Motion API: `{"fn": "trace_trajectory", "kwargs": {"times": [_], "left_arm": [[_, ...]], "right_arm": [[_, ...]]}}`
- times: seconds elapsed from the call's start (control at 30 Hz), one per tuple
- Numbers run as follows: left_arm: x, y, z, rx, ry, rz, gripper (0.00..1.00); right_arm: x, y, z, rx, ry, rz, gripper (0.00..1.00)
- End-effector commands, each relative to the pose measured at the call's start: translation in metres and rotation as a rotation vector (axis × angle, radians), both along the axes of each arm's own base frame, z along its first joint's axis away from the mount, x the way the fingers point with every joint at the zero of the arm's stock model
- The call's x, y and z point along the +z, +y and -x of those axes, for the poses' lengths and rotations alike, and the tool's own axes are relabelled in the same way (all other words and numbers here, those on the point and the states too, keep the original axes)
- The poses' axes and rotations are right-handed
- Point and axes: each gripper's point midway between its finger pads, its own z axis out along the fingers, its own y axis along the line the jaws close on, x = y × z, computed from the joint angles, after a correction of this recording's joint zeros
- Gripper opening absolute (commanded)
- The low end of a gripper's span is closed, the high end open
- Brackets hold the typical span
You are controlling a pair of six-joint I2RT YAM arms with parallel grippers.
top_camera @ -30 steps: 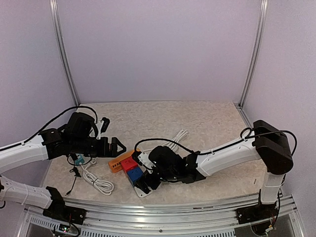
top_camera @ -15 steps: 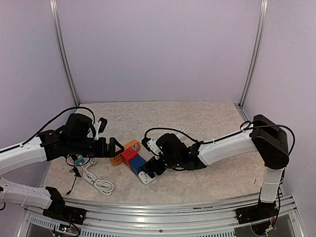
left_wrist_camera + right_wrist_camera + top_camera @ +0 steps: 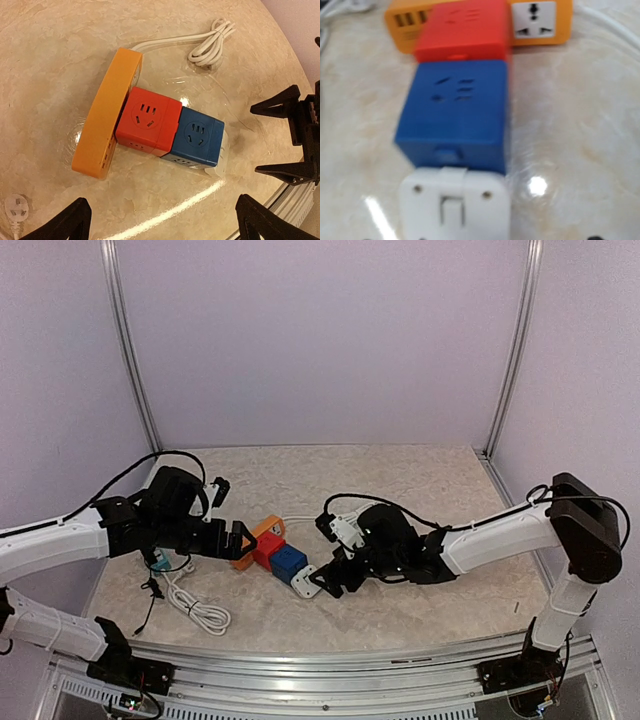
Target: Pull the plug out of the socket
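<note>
A stack of sockets lies mid-table: an orange power strip (image 3: 256, 540), a red cube (image 3: 270, 550), a blue cube (image 3: 289, 562) and a white plug (image 3: 308, 583) at the blue cube's end. The left wrist view shows the strip (image 3: 105, 115), red cube (image 3: 147, 120), blue cube (image 3: 197, 137) and a sliver of the plug (image 3: 223, 155). The right wrist view shows the plug (image 3: 455, 205) close up against the blue cube (image 3: 457, 115). My left gripper (image 3: 240, 539) is open beside the strip. My right gripper (image 3: 332, 575) is open just right of the plug, apart from it in the left wrist view (image 3: 287, 137).
A coiled white cord (image 3: 195, 605) lies front left, with a small teal object (image 3: 160, 562) under my left arm. The strip's white cable (image 3: 210, 42) loops behind the stack. Purple walls enclose the table; a metal rail (image 3: 330, 660) runs along the front edge.
The socket stack has shifted back and to the right. My right gripper has moved right and now sits apart from the white plug. My left gripper has hardly moved.
</note>
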Motion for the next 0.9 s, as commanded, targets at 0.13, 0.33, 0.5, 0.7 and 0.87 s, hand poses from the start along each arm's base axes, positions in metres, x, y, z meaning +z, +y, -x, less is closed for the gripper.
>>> {"fn": "trace_trajectory", "kwargs": {"times": [0.13, 0.33, 0.5, 0.7, 0.87], "left_arm": [[0.006, -0.05, -0.003, -0.42, -0.285, -0.308, 0.99], [0.048, -0.072, 0.009, -0.774, -0.495, -0.277, 0.99], [0.05, -0.073, 0.002, -0.961, -0.554, -0.359, 0.99], [0.043, -0.082, -0.019, -1.045, -0.603, -0.401, 0.98], [0.012, -0.092, -0.021, -1.147, -0.555, -0.428, 0.93]], "right_arm": [[0.004, 0.004, 0.021, 0.122, -0.042, -0.076, 0.89], [0.007, 0.003, 0.022, 0.134, -0.063, -0.083, 0.9], [0.006, 0.004, 0.022, 0.14, -0.067, -0.096, 0.9], [0.004, 0.001, 0.02, 0.132, -0.053, -0.128, 0.9], [0.002, 0.0, 0.023, 0.153, -0.044, -0.131, 0.9]]}}
